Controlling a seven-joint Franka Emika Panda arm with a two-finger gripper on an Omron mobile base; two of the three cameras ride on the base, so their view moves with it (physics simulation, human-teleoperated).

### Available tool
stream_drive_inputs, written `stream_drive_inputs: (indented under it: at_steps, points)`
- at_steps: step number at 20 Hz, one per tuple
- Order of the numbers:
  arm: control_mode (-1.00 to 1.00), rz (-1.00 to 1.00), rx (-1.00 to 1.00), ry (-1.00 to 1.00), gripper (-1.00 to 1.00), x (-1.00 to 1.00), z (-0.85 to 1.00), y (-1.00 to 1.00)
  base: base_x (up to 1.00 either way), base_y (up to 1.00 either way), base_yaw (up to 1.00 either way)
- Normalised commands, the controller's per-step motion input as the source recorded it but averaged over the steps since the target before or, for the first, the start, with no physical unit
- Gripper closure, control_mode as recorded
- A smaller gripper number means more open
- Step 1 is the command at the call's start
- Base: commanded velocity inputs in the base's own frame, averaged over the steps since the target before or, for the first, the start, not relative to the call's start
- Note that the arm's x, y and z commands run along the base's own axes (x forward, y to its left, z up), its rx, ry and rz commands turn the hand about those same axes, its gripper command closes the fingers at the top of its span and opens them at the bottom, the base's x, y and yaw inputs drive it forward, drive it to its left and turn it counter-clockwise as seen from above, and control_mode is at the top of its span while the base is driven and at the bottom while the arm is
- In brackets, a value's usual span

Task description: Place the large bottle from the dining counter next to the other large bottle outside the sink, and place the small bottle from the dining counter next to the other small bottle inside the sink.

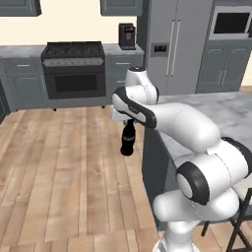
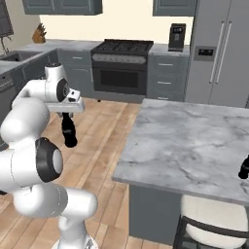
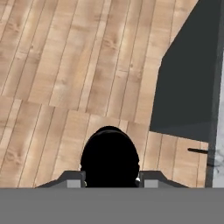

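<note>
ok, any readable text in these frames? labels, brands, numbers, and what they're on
None readable.
Dark bottle in the gripper: no label visible.
Fridge dispenser panel: too small and blurred to read.
Coffee machine: no legible markings.
Oven: no legible markings.
Second dark bottle on the dining counter: no label visible.

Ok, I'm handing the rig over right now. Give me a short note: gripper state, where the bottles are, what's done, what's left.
Gripper: shut on the black bottle, which hangs upright over the wood floor, just off the end of the dining counter.
Other bottle: dark, on the dining counter near its right edge, not yet picked up.
Sink: far left in the right base view, on the back worktop; I cannot make out any bottles there.
Done: one bottle lifted off the counter.
Left: carry it to the sink area and set it by its match, then fetch the second bottle.
</note>
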Motion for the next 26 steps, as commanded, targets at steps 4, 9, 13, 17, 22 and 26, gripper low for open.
stream_drive_inputs:
  at_steps: [4,9,13,17,22,26]
  points:
    - [1.00,0.00,0.00,0.00,1.00,0.00,0.00,0.00,0.31,0.57,-0.23]
    - [1.00,0.00,0.00,0.00,1.00,0.00,0.00,0.00,0.57,0.53,-0.22]
    - [1.00,0.00,0.00,0.00,1.00,0.00,0.00,0.00,0.56,0.61,-0.20]
    - [1.00,0.00,0.00,0.00,1.00,0.00,0.00,0.00,0.54,0.65,-0.20]
    - [1.00,0.00,0.00,0.00,1.00,0.00,0.00,0.00,0.55,0.68,-0.18]
    - [1.00,0.00,0.00,0.00,1.00,0.00,0.00,0.00,0.80,0.69,-0.11]
